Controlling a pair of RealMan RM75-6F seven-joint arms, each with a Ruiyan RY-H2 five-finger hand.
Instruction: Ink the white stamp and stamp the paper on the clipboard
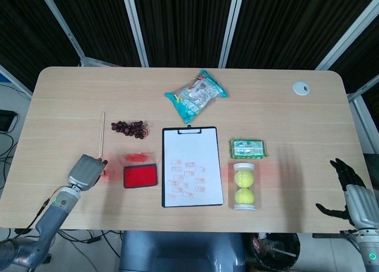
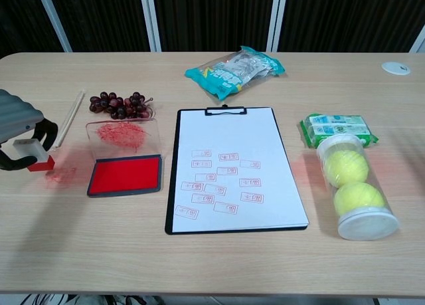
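Note:
My left hand [image 1: 86, 172] [image 2: 20, 131] grips the white stamp [image 2: 34, 155], whose red base sits low on the table left of the open red ink pad [image 1: 140, 176] [image 2: 126, 175]. A smudge of red ink marks the wood beside the stamp. The clipboard [image 1: 191, 166] [image 2: 229, 167] lies in the middle with white paper that carries several red stamp marks on its lower half. My right hand [image 1: 350, 189] hangs open over the table's near right corner, far from everything.
The ink pad's clear lid [image 2: 124, 133] lies behind it. Dark grapes [image 1: 130, 128] and a wooden stick [image 1: 101, 134] lie at the back left, a snack bag [image 1: 196, 96] behind the clipboard. A green pack [image 1: 247, 147] and a tennis-ball tube [image 1: 243, 186] sit right of it.

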